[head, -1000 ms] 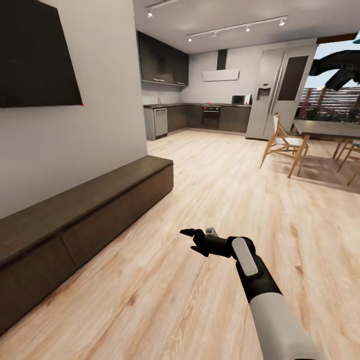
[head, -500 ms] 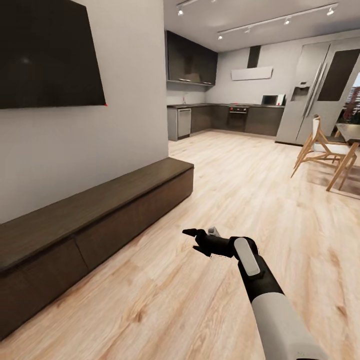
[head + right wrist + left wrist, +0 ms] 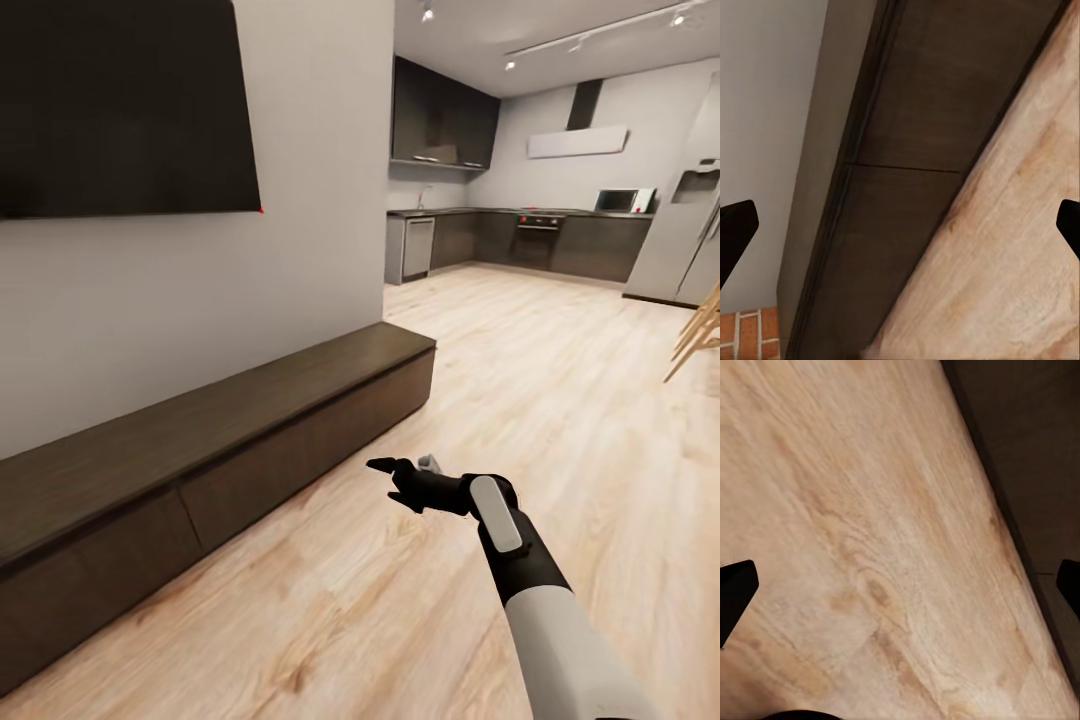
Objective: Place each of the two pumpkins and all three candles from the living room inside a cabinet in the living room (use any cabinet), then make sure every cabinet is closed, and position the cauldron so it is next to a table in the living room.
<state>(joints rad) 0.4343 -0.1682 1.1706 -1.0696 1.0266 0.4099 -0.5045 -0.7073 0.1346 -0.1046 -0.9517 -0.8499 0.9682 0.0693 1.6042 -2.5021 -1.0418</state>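
The long, low dark-brown cabinet (image 3: pixel 200 440) runs along the white wall on the left, and all its flat fronts look closed. It also shows as a dark band in the right wrist view (image 3: pixel 922 150) and the left wrist view (image 3: pixel 1035 450). My right gripper (image 3: pixel 400 467) hovers over the wood floor a little in front of the cabinet's far half. It is open with nothing between its fingers (image 3: pixel 735 232). My left gripper (image 3: pixel 900 592) is open too, above bare floor beside the cabinet's base. The candles, pumpkins and cauldron are out of view.
A black TV panel (image 3: pixel 120 110) hangs on the wall above the cabinet. Beyond it lies a kitchen with dark counters (image 3: pixel 520 240) and a grey fridge (image 3: pixel 685 240). Wooden chair legs (image 3: pixel 700 335) poke in at the right edge. Open wood floor (image 3: pixel 560 400) stretches ahead.
The camera has turned left: the cabinet, TV and kitchen slid rightward in the picture, and the dining table and chairs left at the right edge. The right arm keeps its pose.
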